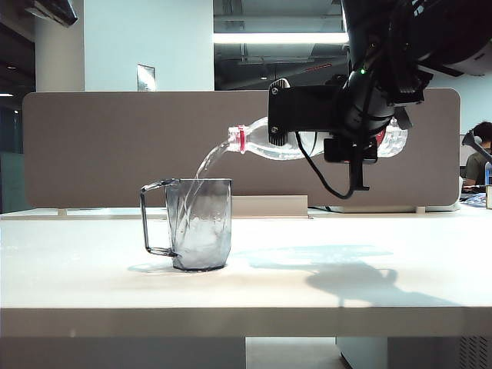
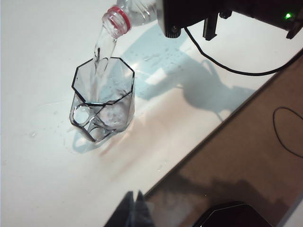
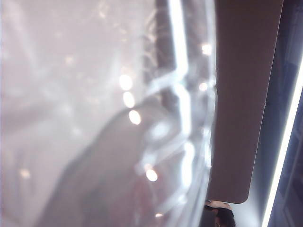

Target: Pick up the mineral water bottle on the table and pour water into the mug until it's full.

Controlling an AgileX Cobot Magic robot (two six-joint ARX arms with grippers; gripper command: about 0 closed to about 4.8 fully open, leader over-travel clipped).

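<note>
Mineral water bottle point(image 1: 284, 143): held nearly level above the tabletop point(image 1: 323, 284), long axis left-right, red-ringed neck at left, tipped down over the mug point(image 1: 200, 223); water stream seen.
Label: unreadable.
Right gripper point(image 1: 350, 142): fingers clamped on the bottle's middle.
Left gripper: shut on nothing.
Left wrist view: eight-sided mug rim point(image 2: 103, 80) shown.
Right wrist view: blurred clear plastic, brown panel and ceiling light.

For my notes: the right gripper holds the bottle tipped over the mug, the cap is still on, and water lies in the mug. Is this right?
Not quite: the cap is off. The exterior view shows water streaming from the open neck of the bottle, held tipped by the right gripper, into the mug. The rest stands.
</note>
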